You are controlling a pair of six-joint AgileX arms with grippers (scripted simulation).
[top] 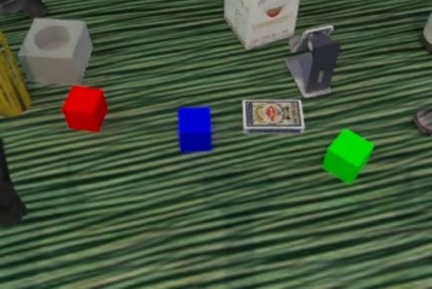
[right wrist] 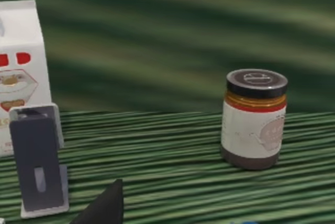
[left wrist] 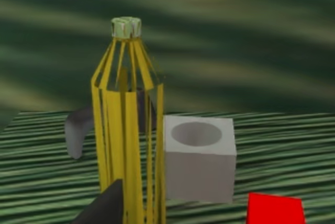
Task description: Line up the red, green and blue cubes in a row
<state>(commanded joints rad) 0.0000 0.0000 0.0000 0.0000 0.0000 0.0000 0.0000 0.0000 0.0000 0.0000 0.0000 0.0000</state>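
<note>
Red cube (top: 85, 108): at 9 o'clock on the surface (top: 216, 235), just at 5 o'clock of the grey block (top: 55, 49); a corner also shows in the left wrist view (left wrist: 276, 209).
Blue cube (top: 194, 128): near the centre, well apart from the red one, just at 9 o'clock of the card deck (top: 273, 115).
Green cube (top: 347, 155): at 3 o'clock, turned askew, standing at 5 o'clock of the deck and apart from it.
Row: the three cubes are spread out, red, blue, green from 9 to 3 o'clock, unevenly spaced but almost in a straight line.
Grey block: at 10 o'clock, round hole facing up, beside the yellow bottle (left wrist: 127, 130).
Carton (top: 264, 2): white, upright at 12 o'clock.
Phone stand (top: 314, 59): at 1 o'clock, just beside the carton.
Jar (right wrist: 254, 118): dark lid, upright, seen from the right wrist.
Left pincer: only a dark tip (left wrist: 104, 205) shows near the bottle; cannot tell whether it is open or closed.
Right pincer: only a dark tip (right wrist: 104, 205) shows near the stand; cannot tell either.
</note>
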